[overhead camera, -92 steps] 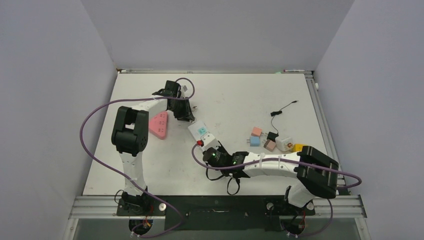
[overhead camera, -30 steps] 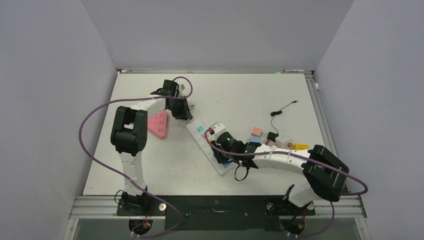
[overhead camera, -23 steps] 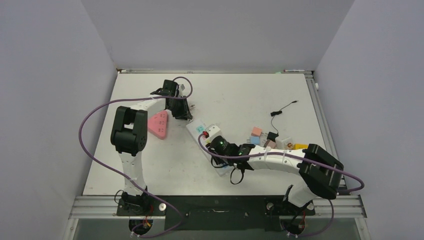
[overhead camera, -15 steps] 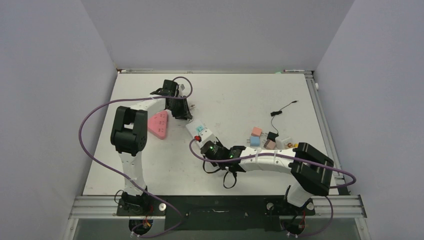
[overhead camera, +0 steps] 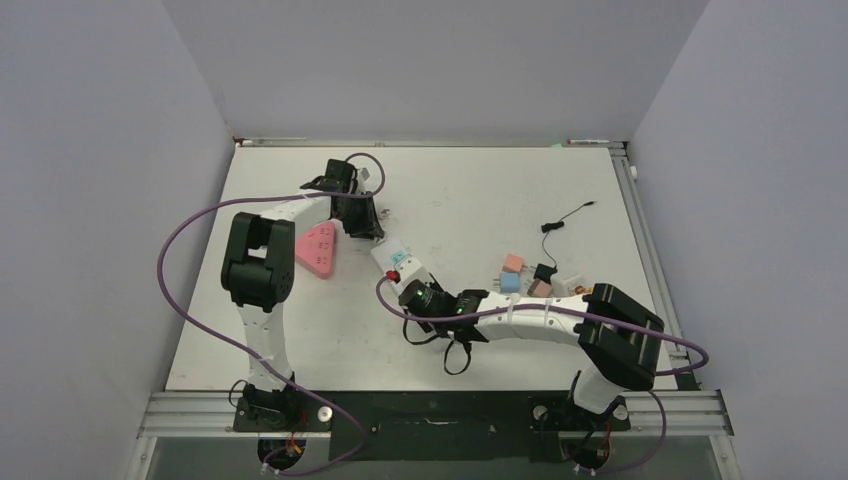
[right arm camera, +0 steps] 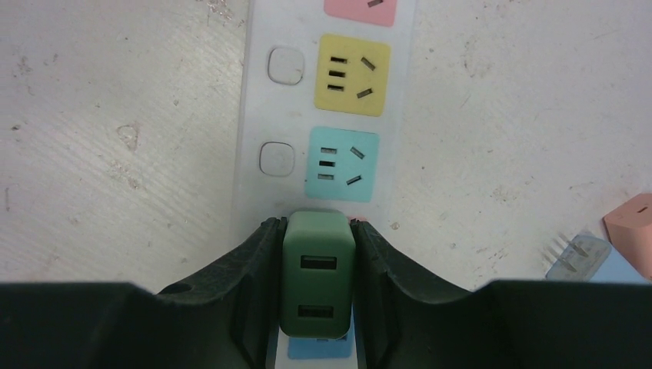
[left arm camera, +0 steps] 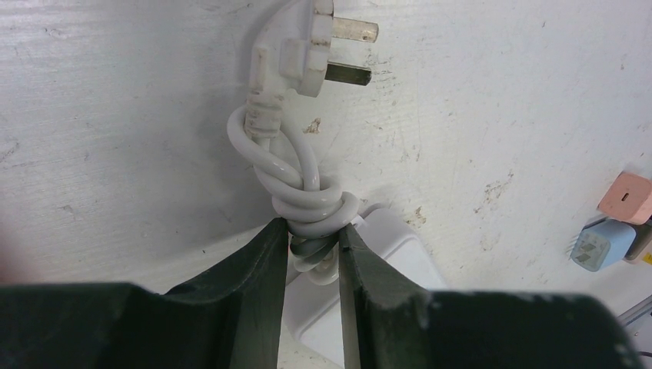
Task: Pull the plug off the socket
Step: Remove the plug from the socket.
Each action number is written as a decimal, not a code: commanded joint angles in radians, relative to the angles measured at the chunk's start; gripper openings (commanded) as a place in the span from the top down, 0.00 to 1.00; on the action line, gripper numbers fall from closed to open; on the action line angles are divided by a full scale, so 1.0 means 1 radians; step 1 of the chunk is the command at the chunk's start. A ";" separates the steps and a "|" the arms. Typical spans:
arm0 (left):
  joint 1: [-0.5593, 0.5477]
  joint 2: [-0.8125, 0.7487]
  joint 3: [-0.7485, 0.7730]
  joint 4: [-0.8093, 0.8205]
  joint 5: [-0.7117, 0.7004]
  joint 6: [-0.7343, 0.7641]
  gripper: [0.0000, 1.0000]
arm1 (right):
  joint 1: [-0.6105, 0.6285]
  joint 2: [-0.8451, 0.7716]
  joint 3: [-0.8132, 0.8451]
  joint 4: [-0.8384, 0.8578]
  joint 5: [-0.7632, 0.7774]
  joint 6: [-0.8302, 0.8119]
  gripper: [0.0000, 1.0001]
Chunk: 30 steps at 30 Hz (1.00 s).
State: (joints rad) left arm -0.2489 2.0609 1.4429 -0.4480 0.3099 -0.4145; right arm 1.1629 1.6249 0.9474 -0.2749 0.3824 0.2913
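Green USB charger plug (right arm camera: 318,273) sits pinched between the jaws of my right gripper (right arm camera: 317,231), standing over the white power strip (right arm camera: 254,115) just below its teal socket (right arm camera: 342,164); I cannot tell whether its prongs are seated. My left gripper (left arm camera: 311,232) clamps its jaws on the strip's coiled white cord (left arm camera: 300,184), whose white mains plug (left arm camera: 307,46) lies on the table (left arm camera: 115,115).

— What finish do you see on the green plug (right arm camera: 317,277)?
— Matt, smooth plastic. At twelve o'clock from it, your power strip (right arm camera: 254,115) is smooth white plastic, on a scuffed, rough-grained white table (right arm camera: 115,115).
— And the cord (left arm camera: 304,184)?
— Smooth, rubbery white; its prongs (left arm camera: 350,31) are dull metal.
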 commanded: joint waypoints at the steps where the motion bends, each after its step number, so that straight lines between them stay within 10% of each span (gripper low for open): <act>1: 0.009 0.028 0.007 -0.009 -0.078 0.033 1.00 | -0.042 -0.036 -0.023 0.060 -0.212 -0.002 0.95; 30: 0.014 0.028 0.008 -0.011 -0.078 0.033 1.00 | -0.319 -0.103 -0.159 0.251 -0.884 0.056 0.95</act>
State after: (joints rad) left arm -0.2390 2.0609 1.4460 -0.4412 0.2985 -0.4107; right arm 0.8425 1.5330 0.8169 -0.0814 -0.2821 0.3378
